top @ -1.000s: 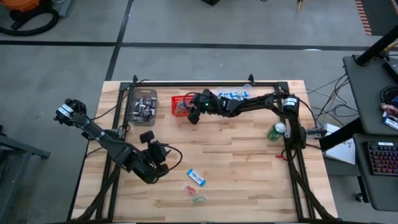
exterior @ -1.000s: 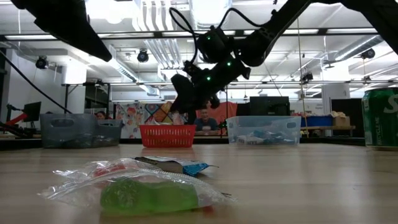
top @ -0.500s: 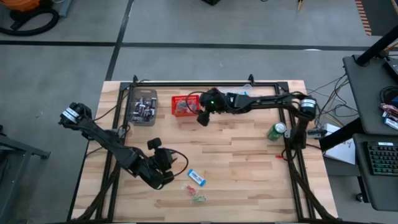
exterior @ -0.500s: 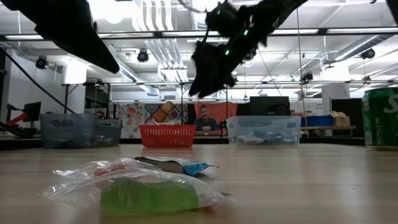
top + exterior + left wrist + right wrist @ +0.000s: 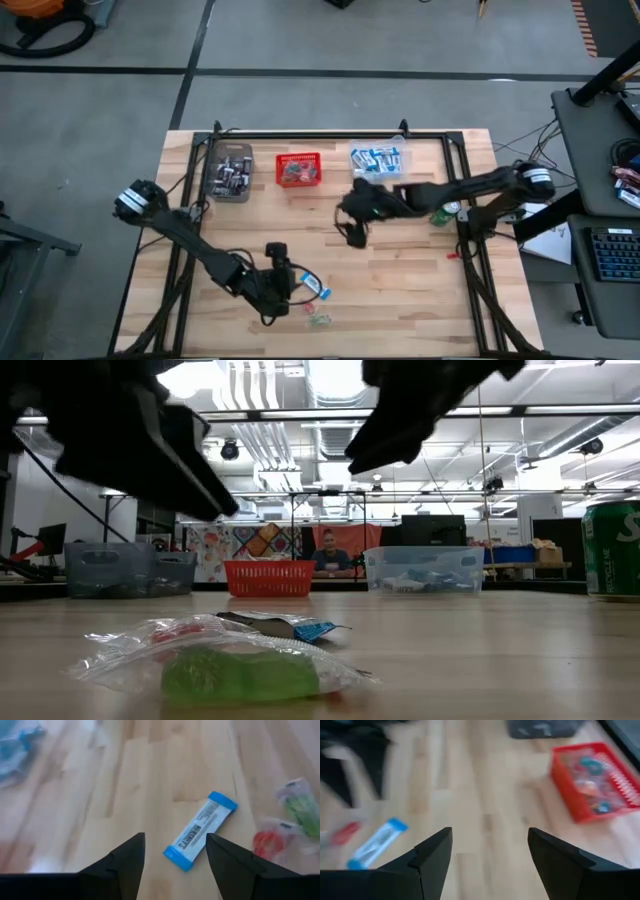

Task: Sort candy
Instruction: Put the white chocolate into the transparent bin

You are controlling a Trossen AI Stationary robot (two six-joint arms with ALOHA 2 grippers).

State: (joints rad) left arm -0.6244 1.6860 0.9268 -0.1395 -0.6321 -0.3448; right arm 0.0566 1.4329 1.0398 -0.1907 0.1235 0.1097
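Three loose sweets lie near the table's near edge: a blue-and-white packet [image 5: 315,287] [image 5: 200,830] [image 5: 290,626], a red twist piece [image 5: 303,303] [image 5: 265,842] and a green one [image 5: 320,320] [image 5: 240,672]. My left gripper [image 5: 286,284] [image 5: 175,840] hangs open just left of the packet, its fingers still well above the table and short of the packet. My right gripper [image 5: 352,232] [image 5: 490,832] is open and empty over the table's middle, looking toward the packet [image 5: 375,842].
Along the far edge stand a grey bin of dark bars [image 5: 230,172], a red mesh basket [image 5: 299,169] [image 5: 595,780] and a clear bin of blue packets [image 5: 378,158]. A green can [image 5: 445,210] [image 5: 612,550] stands at the right. A person sits beyond the table [image 5: 327,550].
My right gripper has left the red basket, swinging toward the near edge and to the right, out over the table's middle. My left gripper has moved right and toward the near edge, closing in on the blue-and-white packet. The sweets have stayed put.
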